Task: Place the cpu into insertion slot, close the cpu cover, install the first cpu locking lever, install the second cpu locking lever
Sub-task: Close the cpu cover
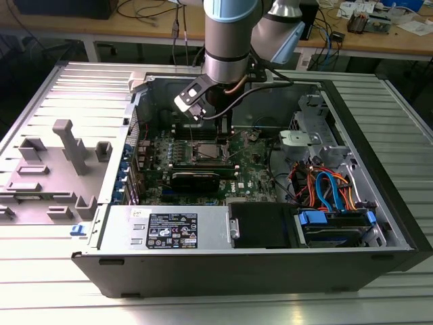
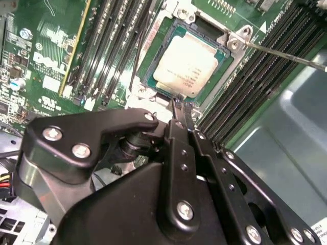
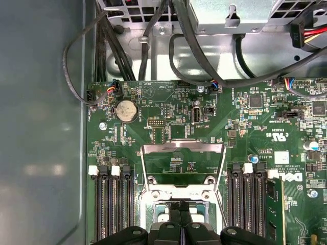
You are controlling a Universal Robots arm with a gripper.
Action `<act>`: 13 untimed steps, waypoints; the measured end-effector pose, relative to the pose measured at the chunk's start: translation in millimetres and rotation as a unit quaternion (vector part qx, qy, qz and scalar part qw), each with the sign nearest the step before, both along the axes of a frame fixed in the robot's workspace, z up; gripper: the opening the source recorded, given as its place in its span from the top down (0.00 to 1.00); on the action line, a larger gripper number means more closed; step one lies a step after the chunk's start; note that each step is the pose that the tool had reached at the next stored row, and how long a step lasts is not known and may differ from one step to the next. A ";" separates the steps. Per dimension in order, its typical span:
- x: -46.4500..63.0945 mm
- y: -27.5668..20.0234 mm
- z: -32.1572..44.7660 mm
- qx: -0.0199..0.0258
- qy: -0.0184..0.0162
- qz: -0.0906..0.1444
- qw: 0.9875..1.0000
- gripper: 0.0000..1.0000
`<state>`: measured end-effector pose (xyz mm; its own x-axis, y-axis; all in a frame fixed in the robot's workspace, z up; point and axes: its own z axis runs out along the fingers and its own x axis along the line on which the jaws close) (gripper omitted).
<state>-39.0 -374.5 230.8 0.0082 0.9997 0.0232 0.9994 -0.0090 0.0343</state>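
1. Currently, in the exterior view, an open computer case [image 1: 237, 271] lies on a ribbed metal table [image 1: 203, 305]. The robot arm [image 1: 226, 40] reaches down into it. The gripper [image 1: 226, 130] hangs over the green motherboard [image 1: 257, 166], just beside the insertion slot [image 1: 206, 150]. Orange and blue cables [image 1: 325, 189] lie in the case toward the exterior view's right. Grey plastic fixtures [image 1: 67, 145] stand on the table at the exterior view's left.

2. In the second wrist view, the cpu [image 2: 186, 64] sits flat in the insertion slot [image 2: 239, 40], silver top up and uncovered. The gripper [image 2: 182, 106] has its fingers drawn together, with nothing seen between them, and its tips are at the near edge of the slot. A thin locking lever [image 2: 286, 55] runs out from the slot's corner above the memory slots [image 2: 255, 87].

3. In the first wrist view, the cpu cover [image 3: 183, 149] stands raised, and board shows through its window. The gripper [image 3: 180, 214] is narrow, fingertips side by side, in front of the cover's lower bar. Memory slots [image 3: 113, 204] flank the socket. A coin battery [image 3: 126, 109] and black cables [image 3: 179, 41] lie beyond.
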 end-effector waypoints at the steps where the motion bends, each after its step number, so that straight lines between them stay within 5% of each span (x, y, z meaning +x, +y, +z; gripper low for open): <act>1: 0.0 0.0 0.0 0.000 0.000 0.000 1.000 0.89; 9: 5.6 -0.1 0.4 0.000 0.000 0.000 1.000 0.89; 13: 5.7 0.0 7.7 0.000 0.000 0.000 1.000 0.89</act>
<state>-33.3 -374.5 238.5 0.0083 0.9997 0.0229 0.9994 -0.0091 0.0342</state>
